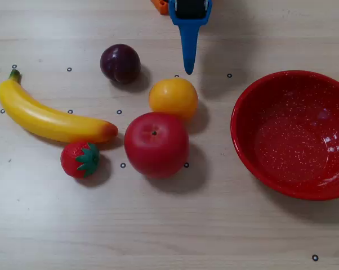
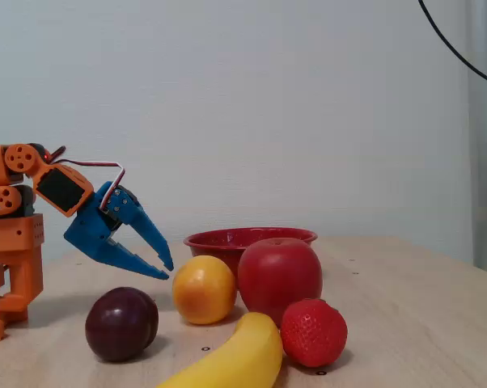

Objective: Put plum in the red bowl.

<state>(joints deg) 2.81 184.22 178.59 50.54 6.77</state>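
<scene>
The plum (image 1: 120, 63) is small, round and dark maroon, and lies on the table at the upper left; it also shows in the fixed view (image 2: 122, 323) at the front left. The red bowl (image 1: 254, 140) with white speckles stands at the right, empty; in the fixed view its rim (image 2: 227, 238) shows behind the fruit. My blue gripper (image 1: 188, 68) reaches in from the top edge, right of the plum and just above the orange. In the fixed view the gripper (image 2: 166, 270) hangs above the table, pointing down, jaws a little apart and empty.
An orange (image 1: 173, 98), a big red apple (image 1: 156, 144), a yellow banana (image 1: 51, 117) and a strawberry (image 1: 80, 159) lie close around the plum. The orange sits between the plum and the bowl. The arm's orange base (image 2: 13, 242) stands at the left.
</scene>
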